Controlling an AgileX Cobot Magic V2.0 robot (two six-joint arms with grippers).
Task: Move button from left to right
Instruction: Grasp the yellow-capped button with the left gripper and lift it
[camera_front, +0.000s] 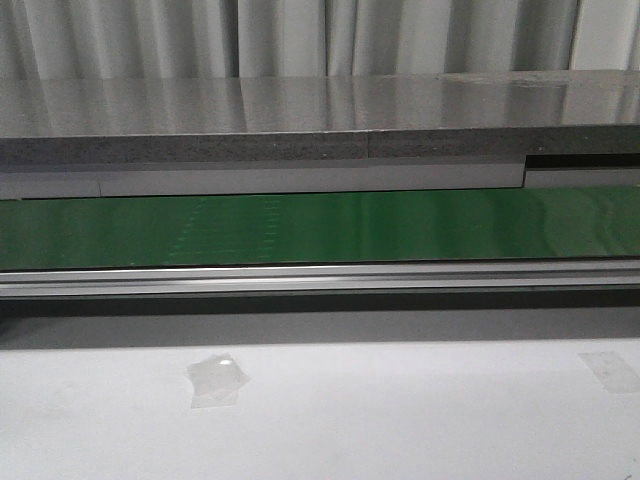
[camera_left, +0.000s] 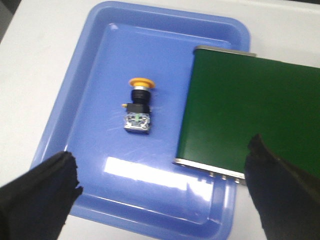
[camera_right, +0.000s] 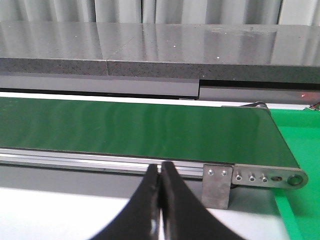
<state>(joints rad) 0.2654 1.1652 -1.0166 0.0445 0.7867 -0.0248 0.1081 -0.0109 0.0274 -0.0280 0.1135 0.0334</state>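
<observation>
The button (camera_left: 138, 106) lies on its side in a blue tray (camera_left: 70, 95) in the left wrist view, its yellow-orange cap away from my fingers and its black body with a green mark toward them. My left gripper (camera_left: 160, 172) hovers above the tray, wide open and empty; its black fingers (camera_left: 37, 192) stand far apart at either side. My right gripper (camera_right: 159, 169) is shut on nothing, in front of the green conveyor belt (camera_right: 140, 130). No gripper and no button shows in the front view.
The green conveyor belt (camera_front: 320, 228) runs across the front view behind an aluminium rail (camera_front: 320, 278); its end (camera_left: 250, 110) overlaps the blue tray. A grey shelf (camera_front: 300, 120) stands behind. Tape patches (camera_front: 215, 380) lie on the white table. A green surface (camera_right: 300, 150) lies past the belt's right end.
</observation>
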